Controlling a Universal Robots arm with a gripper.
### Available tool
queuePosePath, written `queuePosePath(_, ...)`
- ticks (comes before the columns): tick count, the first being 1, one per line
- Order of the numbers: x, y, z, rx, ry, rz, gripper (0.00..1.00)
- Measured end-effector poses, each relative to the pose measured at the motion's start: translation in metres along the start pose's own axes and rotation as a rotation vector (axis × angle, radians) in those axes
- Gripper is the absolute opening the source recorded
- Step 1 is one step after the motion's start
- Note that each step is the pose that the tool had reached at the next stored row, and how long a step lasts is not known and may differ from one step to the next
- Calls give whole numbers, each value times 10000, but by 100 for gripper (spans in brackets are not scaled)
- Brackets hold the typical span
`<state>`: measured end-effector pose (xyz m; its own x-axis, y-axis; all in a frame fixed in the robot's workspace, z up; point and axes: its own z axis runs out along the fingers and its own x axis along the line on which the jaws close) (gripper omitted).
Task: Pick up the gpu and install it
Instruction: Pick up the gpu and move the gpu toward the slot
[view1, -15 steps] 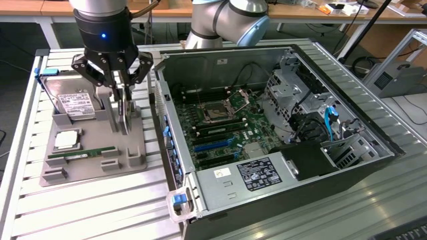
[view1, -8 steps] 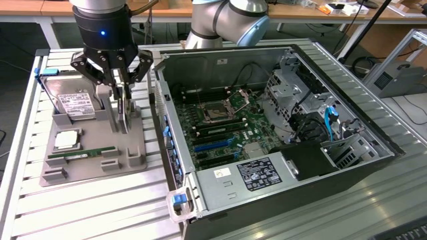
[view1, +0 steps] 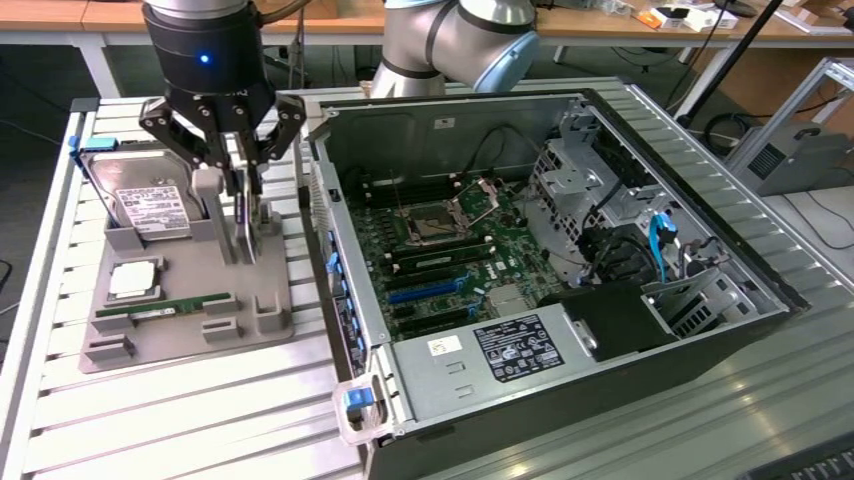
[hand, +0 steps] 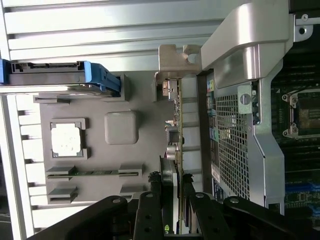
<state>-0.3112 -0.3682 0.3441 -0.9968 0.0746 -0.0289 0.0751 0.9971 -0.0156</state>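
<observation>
One arm reaches down in the upper left of the exterior view, and its gripper (view1: 234, 215) pinches the gpu (view1: 247, 248), a finger pressed against each face of the card. The gpu stands on edge, upright, over the grey tray (view1: 200, 330) in the left half of the frame, just beside the open case (view1: 747, 330). Whether its lower edge touches the tray or hangs just clear of it I cannot tell.

Seen from the wrist, the gpu (hand: 176, 125) shows edge-on as a thin strip running away from the gripper (hand: 175, 200), with its silver bracket (hand: 176, 57) at the far end. The black fingers (hand: 150, 215) sit close on both sides of it, with the tray (hand: 145, 140) underneath.

Three other parts lie on the tray. The hard drive (view1: 147, 205) leans in its slot at the tray's upper end, to the exterior view's left of the gripper. Below it sits the square chip (view1: 134, 280), and below that the memory stick (view1: 167, 305) stands on its long edge in its holders. From the wrist the same three show as the hard drive (hand: 50, 77) with blue rails, the chip (hand: 66, 138) and the memory stick (hand: 95, 172).

The case lies on its side in the centre and right of the exterior view, its motherboard (view1: 454, 260) exposed and the power supply (view1: 514, 350) at its lower end. Tray and case rest on a table (view1: 160, 420) of ribbed metal
</observation>
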Motion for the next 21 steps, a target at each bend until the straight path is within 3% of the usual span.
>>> queuePosePath(21,-4,-2,-117,-1,-2,0,27)
